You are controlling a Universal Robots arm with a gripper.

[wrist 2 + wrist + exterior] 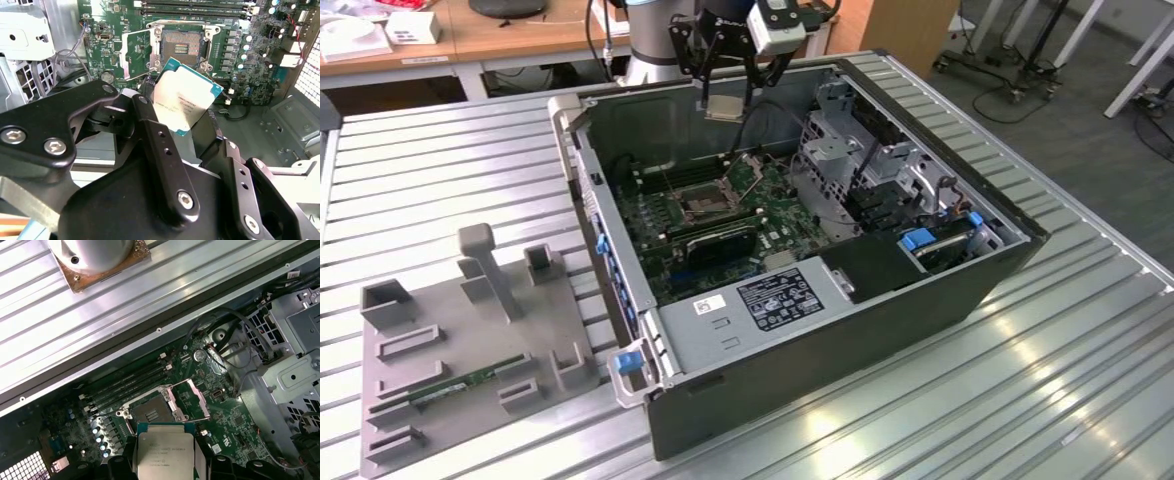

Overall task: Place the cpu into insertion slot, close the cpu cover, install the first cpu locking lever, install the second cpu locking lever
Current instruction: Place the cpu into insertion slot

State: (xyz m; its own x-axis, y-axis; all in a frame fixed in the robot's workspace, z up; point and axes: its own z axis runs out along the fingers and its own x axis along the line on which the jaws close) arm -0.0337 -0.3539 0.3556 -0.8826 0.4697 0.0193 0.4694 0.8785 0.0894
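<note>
tray [454,340]: lay on the table [1067,400] at the exterior view's left, a memory stick [454,385] resting in it
case [854,330]: lay open just beside the tray
hand [726,95]: clamped on the cpu [724,108], held above the open case
cpu: hung over the slot [182,47] (well apart, not seated)
slot: lay bare
cover [136,54]: stood swung open beside the slot

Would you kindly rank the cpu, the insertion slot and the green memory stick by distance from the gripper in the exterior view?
1. cpu, held in the gripper.
2. insertion slot, beneath it on the motherboard.
3. memory stick, on the grey tray, exterior view's left.
</note>
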